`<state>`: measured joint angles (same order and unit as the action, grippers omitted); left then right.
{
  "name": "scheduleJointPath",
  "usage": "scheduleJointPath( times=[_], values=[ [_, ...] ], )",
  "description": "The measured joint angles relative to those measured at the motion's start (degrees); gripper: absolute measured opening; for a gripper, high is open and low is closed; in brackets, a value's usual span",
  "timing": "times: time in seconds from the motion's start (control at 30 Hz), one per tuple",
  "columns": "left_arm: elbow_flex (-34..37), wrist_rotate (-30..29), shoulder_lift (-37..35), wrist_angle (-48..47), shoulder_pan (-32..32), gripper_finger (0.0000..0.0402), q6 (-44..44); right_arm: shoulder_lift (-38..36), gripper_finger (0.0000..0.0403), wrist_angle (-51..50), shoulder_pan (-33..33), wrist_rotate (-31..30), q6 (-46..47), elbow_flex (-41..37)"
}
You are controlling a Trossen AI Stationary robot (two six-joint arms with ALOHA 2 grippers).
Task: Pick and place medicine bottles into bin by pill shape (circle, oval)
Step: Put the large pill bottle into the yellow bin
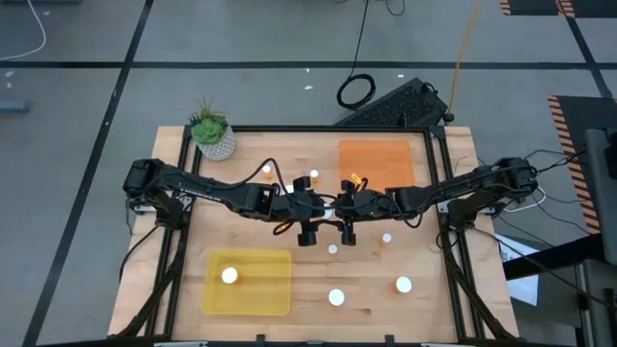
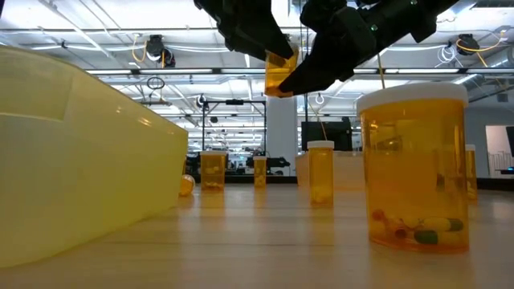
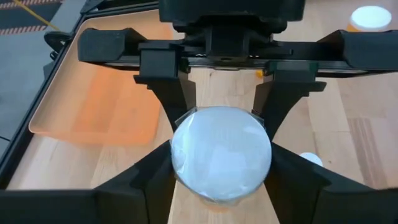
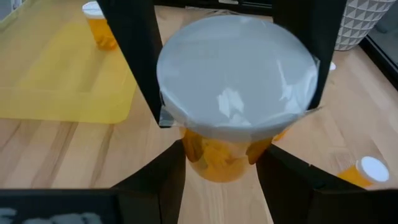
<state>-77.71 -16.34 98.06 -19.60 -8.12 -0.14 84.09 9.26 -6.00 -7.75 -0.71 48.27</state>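
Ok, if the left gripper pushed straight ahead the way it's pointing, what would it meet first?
The right gripper, facing it head-on across the medicine bottle that both hold; they look almost fingertip to fingertip, though depth is unclear.

No readable text, label, brand or number anywhere. Bottle caps plain white, bottle sides unlabelled. Pale marks along near edge of right wrist view too blurred to read.
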Motion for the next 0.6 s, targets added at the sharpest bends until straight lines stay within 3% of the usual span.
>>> scheduleJointPath(
  times=[0.23, 0.6],
  values=[
    [0.0, -0.26, 0.01, 0.0, -0.63, 0.0225, -0.19, 0.0, 0.0193, -0.01, -0.02, 0.05, -0.01, 0.0],
    [-0.02, -0.42, -1.42, -3.02, -2.58, 0.0214, -4.51, -1.32, 0.0328, -3.6, -1.72, 0.28, 0.0, -0.04]
  ],
)
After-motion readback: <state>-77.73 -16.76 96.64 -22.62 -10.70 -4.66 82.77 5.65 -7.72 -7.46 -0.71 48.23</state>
